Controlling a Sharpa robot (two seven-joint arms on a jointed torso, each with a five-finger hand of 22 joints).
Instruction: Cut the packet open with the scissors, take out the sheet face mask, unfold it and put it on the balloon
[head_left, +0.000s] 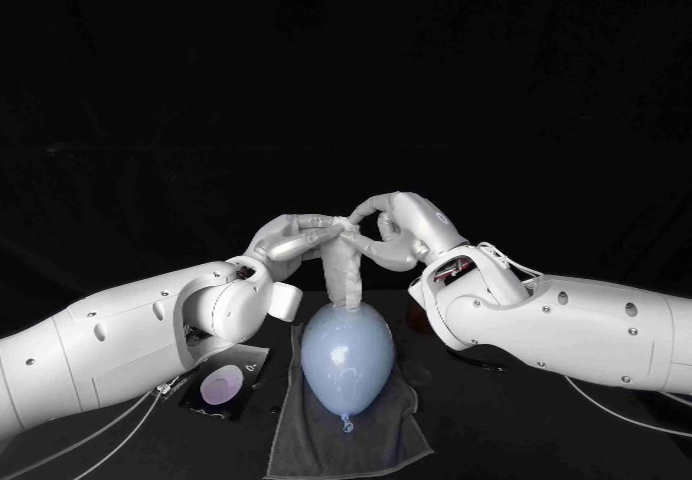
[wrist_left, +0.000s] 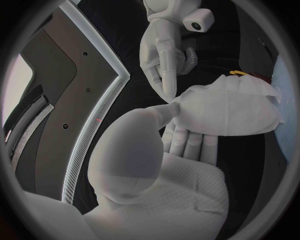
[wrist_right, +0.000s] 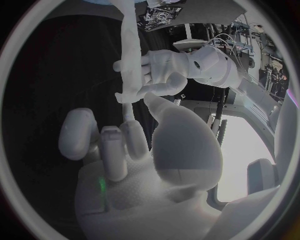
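So: L hand (head_left: 296, 240) pinches mask (wrist_left: 237, 107); R hand (head_left: 397, 225) fingertip touches it, grip unclear.

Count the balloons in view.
1. The balloon lies on the grey towel, under the mask that hangs from the left hand. The left arm and right arm could hide another.

My head camera looks down at the table (head_left: 526, 430). Both wrist cameras face each other, close across the mask (wrist_left: 234, 107).
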